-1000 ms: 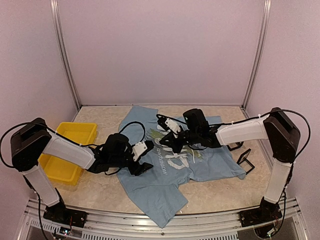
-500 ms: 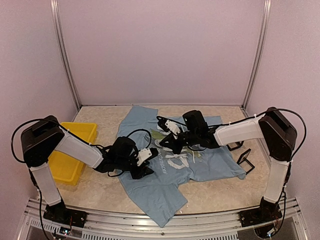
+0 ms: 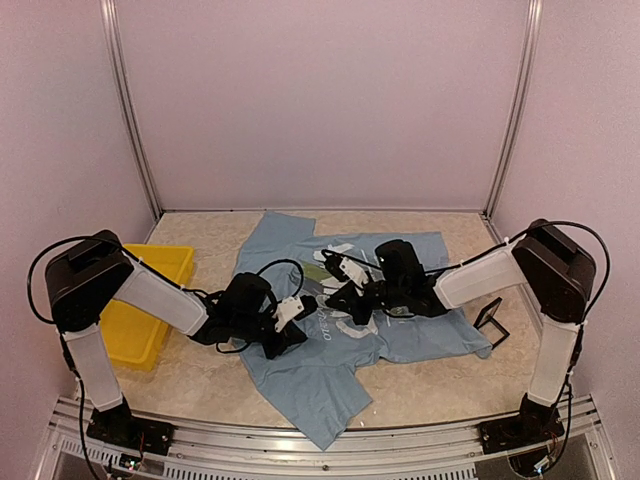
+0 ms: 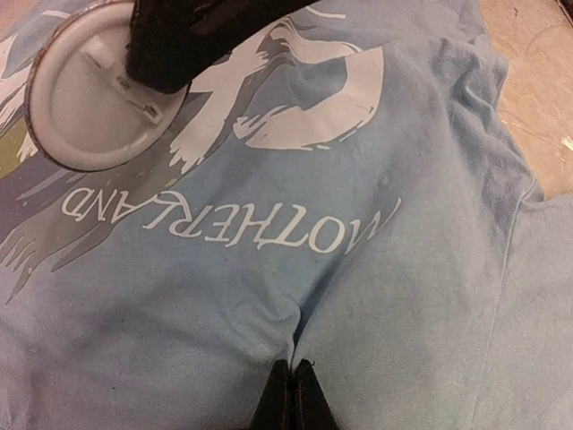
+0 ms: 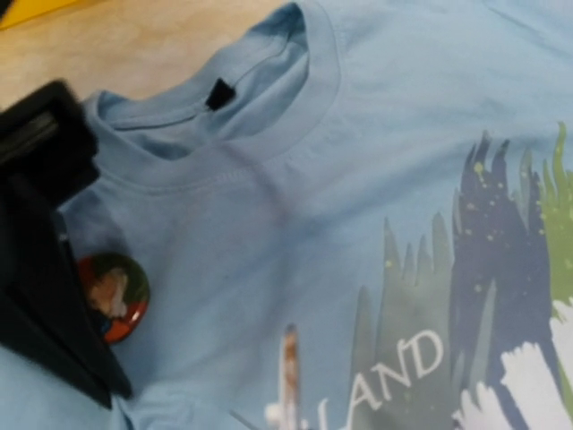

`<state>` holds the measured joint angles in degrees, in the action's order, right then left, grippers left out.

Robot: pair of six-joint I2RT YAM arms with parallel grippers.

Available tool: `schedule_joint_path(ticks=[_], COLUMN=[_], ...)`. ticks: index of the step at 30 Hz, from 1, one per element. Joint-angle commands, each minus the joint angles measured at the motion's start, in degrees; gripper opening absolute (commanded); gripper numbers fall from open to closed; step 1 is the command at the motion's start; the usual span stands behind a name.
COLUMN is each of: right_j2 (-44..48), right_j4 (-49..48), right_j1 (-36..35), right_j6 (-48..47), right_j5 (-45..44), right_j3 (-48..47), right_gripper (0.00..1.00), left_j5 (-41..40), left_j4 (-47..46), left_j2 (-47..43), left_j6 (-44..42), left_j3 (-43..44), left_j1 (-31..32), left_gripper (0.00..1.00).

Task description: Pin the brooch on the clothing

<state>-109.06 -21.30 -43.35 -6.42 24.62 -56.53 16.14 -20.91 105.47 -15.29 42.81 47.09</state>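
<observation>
Where it lies rumpled across the middle of the bench (image 3: 440, 385), the T-shirt (image 3: 310, 385) is light blue and short-sleeved, with a ribbed neckband and a small dark tab inside the collar. Its chest print carries big white brushed letters, the word MOTHERLAND in thin white capitals, and dark blue and yellow-green strokes. The left jaws are together on a pinched crease of the cloth just beside the print. The right jaws are clamped on the round brooch (image 4: 76, 112), white-backed with a red picture face, held over the lettering.
</observation>
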Motion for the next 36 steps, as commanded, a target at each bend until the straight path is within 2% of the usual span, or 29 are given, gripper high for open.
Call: schedule_joint_path(ticks=[1,9,13,25,36], right_j2=[2.74,-0.59,-3.12,-6.27,-5.72], right_j4=[-12.62,-35.03,-40.5,-42.0,-40.89], right_j1=[0.15,-4.11,-6.78,-11.36,-13.72], right_j6=[-1.35,-10.63,-14.9,-22.45,-25.74], right_j5=[2.34,-2.4,-6.69,-14.55,-15.58], right_j3=[6.3,14.49,15.74,17.21,18.21], right_gripper=[0.0,0.0,0.0,0.0,0.0], left_j5=[3.36,7.53,8.15,9.95,10.49], left_j4=[-0.45,-0.92,0.25,-0.1,-0.11], left_j2=[-2.89,-5.86,-6.44,-8.04,-8.01], left_j6=[2.05,3.81,3.73,4.06,4.56], left_j3=[-1.31,-2.04,-1.73,-1.67,-1.43], left_j1=[-0.23,-0.96,-0.96,-1.3,-1.73], left_gripper=[0.0,0.0,0.0,0.0,0.0])
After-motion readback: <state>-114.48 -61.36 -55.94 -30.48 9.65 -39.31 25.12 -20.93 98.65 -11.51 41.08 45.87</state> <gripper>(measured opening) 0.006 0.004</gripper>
